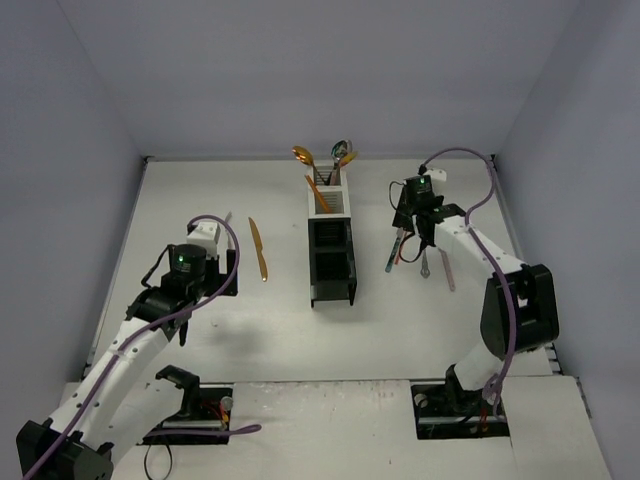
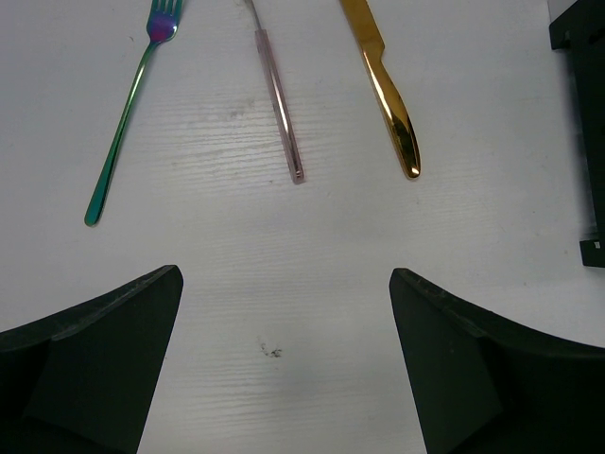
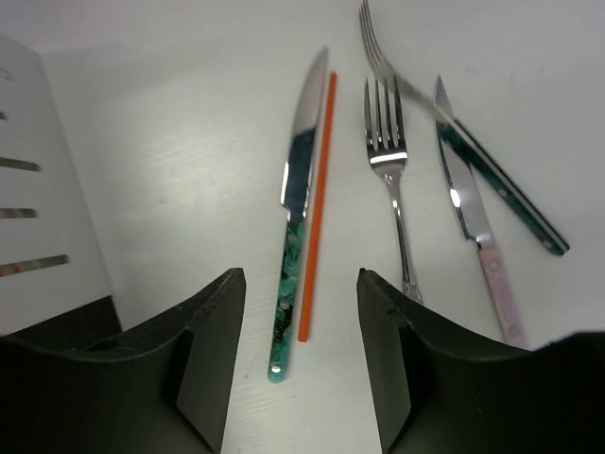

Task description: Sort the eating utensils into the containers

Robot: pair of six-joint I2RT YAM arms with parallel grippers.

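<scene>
Teal-handled knife: lying flat on the tabletop, with a thin orange utensil just beside it, perhaps touching; both handle ends are sitting in the gap under the right tool
Right tool: hanging released, jaws parted, gripping nothing
Neighbours: a silver fork is lying just beside the pair; a pink-handled knife and a dark-handled fork are crossing each other further out
Left tool: standing wide open and empty over bare tabletop; a teal fork, a pink handle and a gold knife are lying ahead of it, apart from one another
Containers: standing in a row between the arms; the far white bins are holding several pieces; I cannot tell what the near black ones are holding
Step in hand: by its pose, the right arm is lining up a pick on the knife or its orange neighbour
Next move: calling for a descent onto one handle only, since the jaws risk taking both; then a lift and a carry to the matching bin
</scene>
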